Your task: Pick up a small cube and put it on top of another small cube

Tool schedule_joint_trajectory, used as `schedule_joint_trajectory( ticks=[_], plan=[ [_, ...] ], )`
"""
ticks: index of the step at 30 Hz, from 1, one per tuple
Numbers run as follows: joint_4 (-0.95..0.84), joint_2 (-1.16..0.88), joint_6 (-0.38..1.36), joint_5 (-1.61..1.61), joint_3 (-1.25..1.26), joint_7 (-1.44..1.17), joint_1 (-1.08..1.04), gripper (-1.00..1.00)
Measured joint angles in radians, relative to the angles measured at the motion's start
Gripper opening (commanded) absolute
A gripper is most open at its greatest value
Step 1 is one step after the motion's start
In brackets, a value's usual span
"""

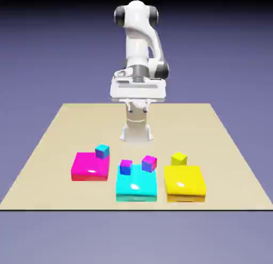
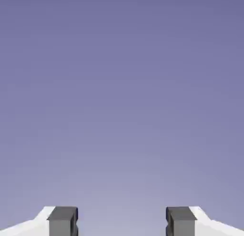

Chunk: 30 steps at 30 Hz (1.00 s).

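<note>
Tan matte tabletop [image 1: 136, 119] | my jaws spread, nothing pinched | yellow cube [image 1: 179, 159] behind glossy yellow plate [image 1: 184, 182], right | multicoloured cube [image 1: 149, 163] centre

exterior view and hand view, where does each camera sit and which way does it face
Exterior view: stands across the table, above it, facing the robot; the whole arm and its gripper show.
Hand view: rides on the hand, looking out along the open gripper at plain blue-violet backdrop; only the fingers show, at the bottom edge.
Shared: the gripper's fingers and the backdrop; the cubes appear only in the exterior view.
</note>
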<state>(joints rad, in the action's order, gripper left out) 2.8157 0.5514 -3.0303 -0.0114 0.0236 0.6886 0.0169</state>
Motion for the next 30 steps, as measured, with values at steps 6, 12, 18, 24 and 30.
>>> schedule_joint_trajectory(
  ticks=[6, 12, 18, 24, 30],
  plan=[
    [0.029, -0.092, 0.033, -0.057, 0.117, -0.261, 0.024, 0.00],
    [0.057, -0.185, 0.066, -0.114, 0.235, -0.522, 0.049, 0.00],
    [0.086, -0.277, 0.100, -0.170, 0.352, -0.783, 0.073, 0.00],
    [0.114, -0.370, 0.133, -0.227, 0.469, -1.044, 0.098, 0.00],
    [0.139, -0.449, 0.161, -0.276, 0.570, -1.269, 0.119, 0.00]
  ],
)
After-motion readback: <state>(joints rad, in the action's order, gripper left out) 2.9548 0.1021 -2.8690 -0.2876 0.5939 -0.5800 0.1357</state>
